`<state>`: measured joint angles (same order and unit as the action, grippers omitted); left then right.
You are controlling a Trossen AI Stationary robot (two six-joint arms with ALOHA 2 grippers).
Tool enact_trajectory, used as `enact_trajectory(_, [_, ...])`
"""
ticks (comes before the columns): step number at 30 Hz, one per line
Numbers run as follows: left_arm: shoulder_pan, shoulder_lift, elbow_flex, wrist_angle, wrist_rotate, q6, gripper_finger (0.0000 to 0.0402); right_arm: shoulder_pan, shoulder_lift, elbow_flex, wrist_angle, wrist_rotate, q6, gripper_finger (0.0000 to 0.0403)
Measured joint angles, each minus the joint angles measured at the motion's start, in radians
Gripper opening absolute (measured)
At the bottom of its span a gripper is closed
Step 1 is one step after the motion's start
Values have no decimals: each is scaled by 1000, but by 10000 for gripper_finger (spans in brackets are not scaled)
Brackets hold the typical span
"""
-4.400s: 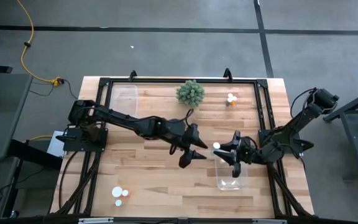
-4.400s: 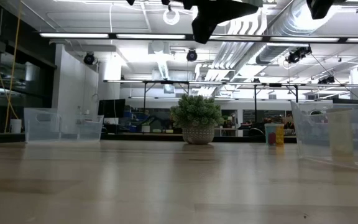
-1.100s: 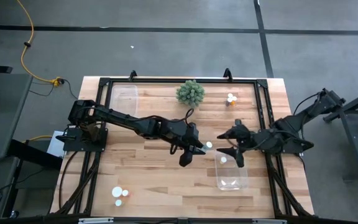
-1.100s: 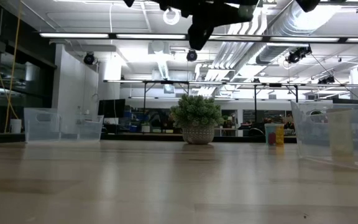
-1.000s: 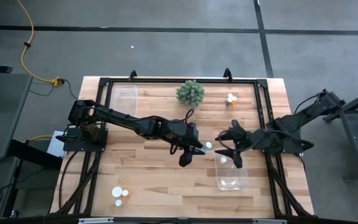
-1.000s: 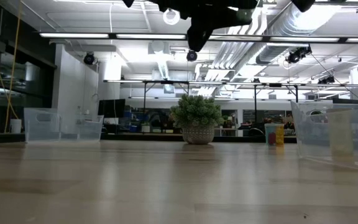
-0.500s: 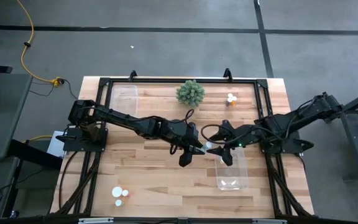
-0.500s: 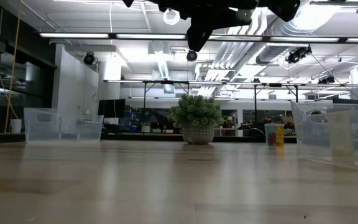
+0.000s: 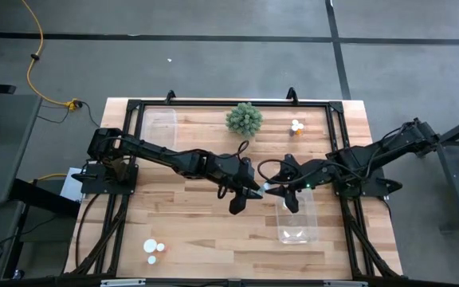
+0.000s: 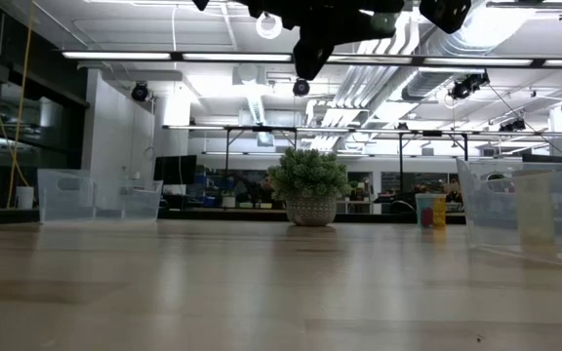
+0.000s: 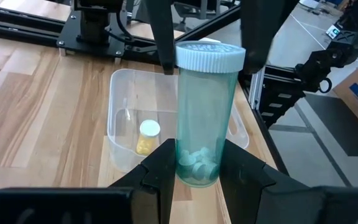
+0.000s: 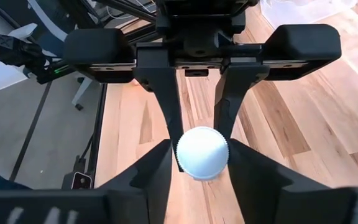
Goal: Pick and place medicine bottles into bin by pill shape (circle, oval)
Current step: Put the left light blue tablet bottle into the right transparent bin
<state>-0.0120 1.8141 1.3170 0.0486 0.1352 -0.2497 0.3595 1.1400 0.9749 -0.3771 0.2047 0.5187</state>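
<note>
1. Near the table's (image 9: 190, 231) front-left corner I am seeing a small cluster of medicine bottles (image 9: 154, 248) standing white caps up.
2. By the back-left edge a clear bin (image 9: 159, 123) is sitting.
3. My left gripper (image 9: 253, 191) is hovering above the table's middle, its fingers (image 11: 160, 168) closed on the lower body of a teal bottle (image 11: 202, 115) with a pale ribbed cap and round white pills at its bottom.
4. The green plant ball (image 9: 244, 119) is resting at the middle of the back edge.
5. My right gripper (image 9: 281, 185) is meeting the left one over the middle; its fingers (image 12: 157, 171) are flanking the same bottle's cap end, right at its sides, though I cannot tell if they are gripping.
6. A second clear bin (image 9: 296, 219), toward the front-right, is holding one small bottle (image 11: 148, 135).
7. Three more bottles (image 9: 296, 127) are standing near the back-right corner.
</note>
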Motion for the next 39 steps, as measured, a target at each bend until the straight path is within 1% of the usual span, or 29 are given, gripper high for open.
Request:
enact_trajectory(4, [0,0,0,0,0,0,95,0,0,0,0,2,-1,127])
enact_trajectory(10, [0,0,0,0,0,0,95,0,0,0,-1,0,-2,119])
enact_trajectory(23, [0,0,0,4,0,-9,99,0,-1,1,-12,-8,-4,117])
enact_trajectory(27, [0,0,0,10,7,-18,119,0,-1,1,-17,-15,-22,117])
enact_trajectory(35, [1,0,0,11,11,-28,183,0,-3,1,-17,-20,-29,116])
enact_trajectory(39, [6,-4,0,6,47,-27,210,0,-10,1,-29,-31,-30,116])
